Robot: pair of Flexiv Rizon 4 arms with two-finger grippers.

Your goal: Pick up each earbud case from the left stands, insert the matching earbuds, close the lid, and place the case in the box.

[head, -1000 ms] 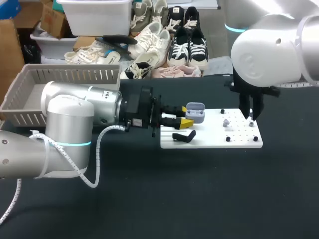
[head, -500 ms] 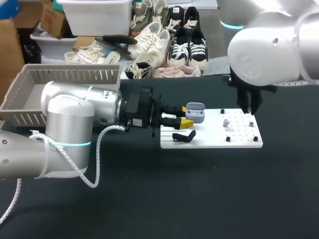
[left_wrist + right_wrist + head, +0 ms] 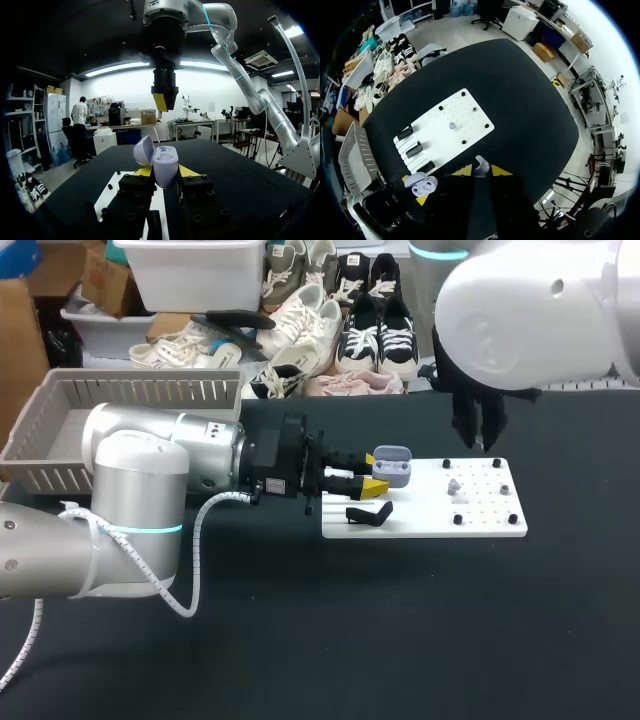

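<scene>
My left gripper [image 3: 377, 478] is shut on a lilac earbud case [image 3: 392, 466] with its lid open, held over the left end of the white board [image 3: 485, 525]. In the left wrist view the case [image 3: 161, 161] stands upright between the yellow tips. My right gripper [image 3: 477, 436] hangs above the board's far edge. In its own view it [image 3: 480, 171] is shut on a small pale earbud [image 3: 480, 164]. Another earbud [image 3: 453, 485] rests on the board's pegged right part. The right gripper [image 3: 163, 97] shows ahead of and above the case.
A black stand [image 3: 368, 514] lies on the board's left part, and several black stands [image 3: 415, 149] show in the right wrist view. A grey basket [image 3: 130, 390] sits at the table's back left. The table is dark cloth with open room in front of the board.
My right gripper has risen off the board's right part and drifted left and back, still shut. The left arm and the case have not moved.
</scene>
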